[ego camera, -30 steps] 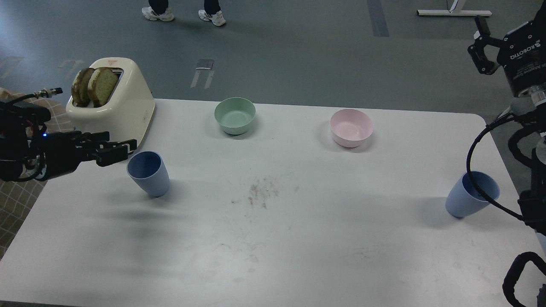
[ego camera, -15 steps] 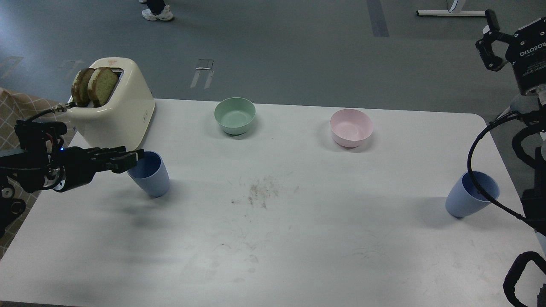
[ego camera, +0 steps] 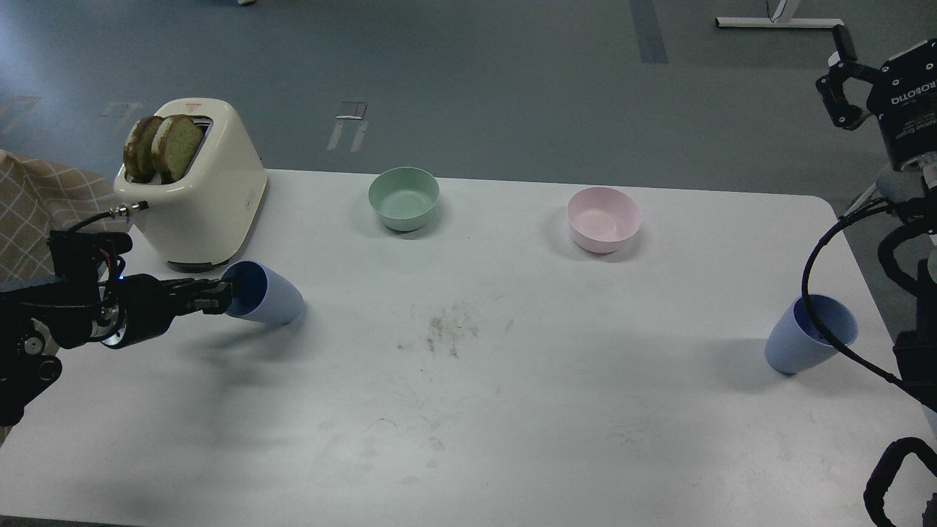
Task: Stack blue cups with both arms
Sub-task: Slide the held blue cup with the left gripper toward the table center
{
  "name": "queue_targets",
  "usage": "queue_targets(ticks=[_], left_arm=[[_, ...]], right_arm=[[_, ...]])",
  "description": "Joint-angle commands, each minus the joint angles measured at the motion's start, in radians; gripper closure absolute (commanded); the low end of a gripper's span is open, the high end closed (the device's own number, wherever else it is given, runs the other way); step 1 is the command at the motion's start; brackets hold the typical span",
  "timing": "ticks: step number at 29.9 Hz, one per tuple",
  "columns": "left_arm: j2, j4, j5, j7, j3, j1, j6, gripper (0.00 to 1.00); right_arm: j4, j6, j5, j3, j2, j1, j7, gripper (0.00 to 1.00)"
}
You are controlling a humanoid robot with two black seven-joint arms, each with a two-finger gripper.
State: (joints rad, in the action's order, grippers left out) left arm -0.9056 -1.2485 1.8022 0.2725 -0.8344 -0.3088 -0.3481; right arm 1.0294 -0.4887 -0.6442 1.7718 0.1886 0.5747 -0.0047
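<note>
Left black two-finger gripper (ego camera: 217,298): fingers dark, end-on against mouth of darker blue plastic tumbler (ego camera: 267,295); cannot be told apart, grip on rim not readable. Near-left part of tumbler rim hidden behind fingertips.

Right black cylindrical gripper (ego camera: 842,73): body cut off by right edge; only one finger clearly seen, the other not resolved.

Black cable (ego camera: 820,322) crosses mouth of lighter periwinkle plastic tumbler (ego camera: 801,344), hiding part of rim.

Checked beige cloth (ego camera: 36,212) at far left cut by edge.

Lower halves of two browned bread slices (ego camera: 162,148) hidden inside cream toaster (ego camera: 212,197).
</note>
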Motion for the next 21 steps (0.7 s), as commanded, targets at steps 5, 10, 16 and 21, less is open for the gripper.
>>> queue_targets(ticks=[5,10,16,21], left_arm=[[-0.015,-0.058,0.048,0.014,0.008,-0.055,-0.031,1.00],[-0.026,-0.134,0.100,0.044,0.099,-0.185,-0.117,1.00],[0.060,-0.163,0.111,0.042,0.342,-0.476,-0.141,1.00],[0.213,-0.151,0.130,0.034,0.593,-0.715,-0.141,1.00]], right_arm=[[0.000,0.000,0.000,0.003,0.000,-0.010,0.000,0.00],[0.001,0.000,0.001,0.021,0.000,-0.030,0.000,0.00],[0.001,0.000,0.000,0.046,0.002,-0.045,0.000,0.00],[0.001,0.000,0.000,0.060,0.012,-0.061,0.000,0.00]])
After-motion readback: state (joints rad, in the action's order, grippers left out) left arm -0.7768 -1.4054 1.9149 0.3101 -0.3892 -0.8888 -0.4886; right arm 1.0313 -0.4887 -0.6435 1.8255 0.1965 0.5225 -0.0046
